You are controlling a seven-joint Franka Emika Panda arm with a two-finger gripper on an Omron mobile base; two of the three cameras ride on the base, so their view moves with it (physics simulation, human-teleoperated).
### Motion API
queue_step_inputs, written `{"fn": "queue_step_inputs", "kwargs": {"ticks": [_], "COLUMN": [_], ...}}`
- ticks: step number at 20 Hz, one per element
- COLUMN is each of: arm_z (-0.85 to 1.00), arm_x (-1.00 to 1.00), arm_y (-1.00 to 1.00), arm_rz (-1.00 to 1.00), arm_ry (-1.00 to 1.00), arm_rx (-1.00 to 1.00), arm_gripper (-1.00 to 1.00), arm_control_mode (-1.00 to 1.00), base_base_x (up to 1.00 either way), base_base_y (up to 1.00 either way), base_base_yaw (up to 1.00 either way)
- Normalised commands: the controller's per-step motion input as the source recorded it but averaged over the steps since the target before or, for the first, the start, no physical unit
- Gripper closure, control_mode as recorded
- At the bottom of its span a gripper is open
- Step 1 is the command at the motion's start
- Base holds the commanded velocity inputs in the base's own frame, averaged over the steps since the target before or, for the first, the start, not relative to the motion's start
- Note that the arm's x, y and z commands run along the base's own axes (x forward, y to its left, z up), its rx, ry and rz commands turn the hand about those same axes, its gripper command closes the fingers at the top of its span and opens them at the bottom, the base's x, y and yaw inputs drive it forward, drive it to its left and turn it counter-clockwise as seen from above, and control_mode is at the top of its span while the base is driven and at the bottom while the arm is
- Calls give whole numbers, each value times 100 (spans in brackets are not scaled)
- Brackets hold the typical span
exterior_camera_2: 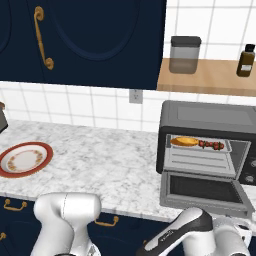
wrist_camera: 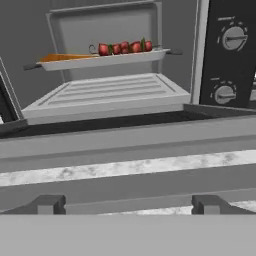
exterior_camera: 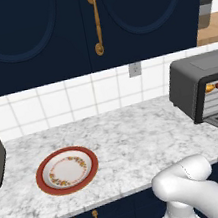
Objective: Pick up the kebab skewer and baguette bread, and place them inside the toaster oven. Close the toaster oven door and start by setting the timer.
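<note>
Kebab skewer [wrist_camera: 125, 48]: is being carried on the upper rack inside the toaster oven [exterior_camera_2: 205, 145], its red and brown chunks lying toward the right end of the rack.
Baguette bread [exterior_camera_2: 184, 141]: is being held on the same rack, just to the left of the skewer, end to end with it.
Toaster oven door [exterior_camera_2: 202, 192]: is being left dropped open, lying nearly flat out over the counter edge in front of the oven mouth.
Oven knobs [wrist_camera: 233, 37]: are being shown on the dark panel to the right of the opening, one above the other.
Gripper [wrist_camera: 128, 204]: is being held low in front of the lowered door, jaws spread wide, with nothing between the two finger tips.
Counter [exterior_camera: 136, 136]: is being seen as a white marbled top bearing the oven at its right end.
Plate [exterior_camera: 48, 185]: is being seen well to the left of the oven, red-rimmed and bare.
Shelf [exterior_camera_2: 210, 80]: is being seen above the oven, carrying a grey canister [exterior_camera_2: 185, 55] and a dark bottle [exterior_camera_2: 245, 60].
</note>
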Motion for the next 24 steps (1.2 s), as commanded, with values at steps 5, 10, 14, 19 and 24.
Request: {"fn": "queue_step_inputs", "kwargs": {"ticks": [5, 10, 14, 19, 24], "arm_z": [74, 73, 80, 52, -10], "arm_x": [38, 36, 26, 33, -58], "arm_y": [28, 28, 21, 21, -8], "arm_rz": [0, 0, 0, 0, -1], "arm_ry": [-10, -11, -15, -9, 5], "arm_rx": [0, 0, 0, 0, 0], "arm_gripper": [-100, -100, -100, -100, -100], "arm_control_mode": [-100, -100, -100, -100, -100], "base_base_x": [0, 0, 0, 0, 0], "base_base_y": [0, 0, 0, 0, 0], "base_base_yaw": [0, 0, 0, 0, 0]}}
